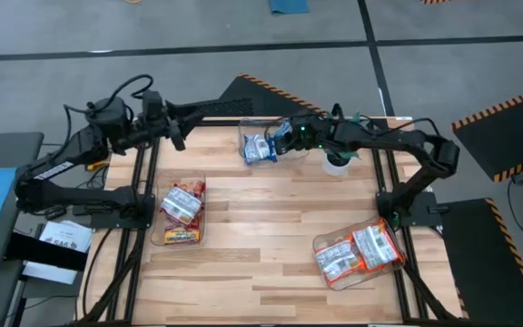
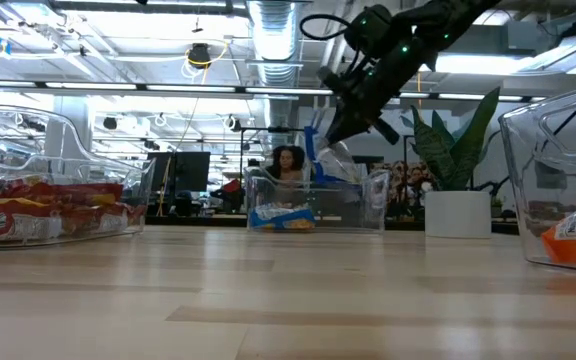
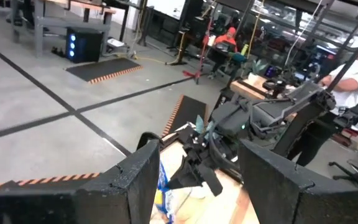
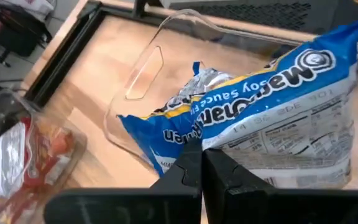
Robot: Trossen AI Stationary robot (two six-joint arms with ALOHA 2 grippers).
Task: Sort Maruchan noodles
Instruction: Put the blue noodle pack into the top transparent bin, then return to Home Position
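Note:
A clear bin (image 1: 254, 136) at the table's far middle holds blue-and-white Maruchan packets (image 1: 260, 151). My right gripper (image 1: 286, 138) hangs over this bin, shut on another blue-and-white packet (image 4: 278, 118), also seen in the low view (image 2: 333, 158). More of the blue packets lie in the bin (image 4: 166, 134) beneath it. Red packets (image 1: 182, 204) lie in a bin on the left. Orange-and-white packets (image 1: 357, 252) fill a bin near the right. My left gripper (image 1: 178, 134) is open and idle above the table's far left corner. My right gripper pinches the blue-and-white packet between its two shut fingers (image 4: 188, 171), at the edge of the wrapper (image 4: 219, 144). The fingers slant down from above and from the table's right. The packet is lifted and hangs below the fingers, its lower end (image 2: 336, 178) about level with the bin's rim.
A small green plant in a white pot (image 1: 336, 163) stands just right of the blue bin, under my right arm. The left bin (image 1: 157, 232) and the right bin (image 1: 398, 259) flank open wooden tabletop (image 1: 261, 236). A person (image 2: 288, 165) shows in the room behind the table.

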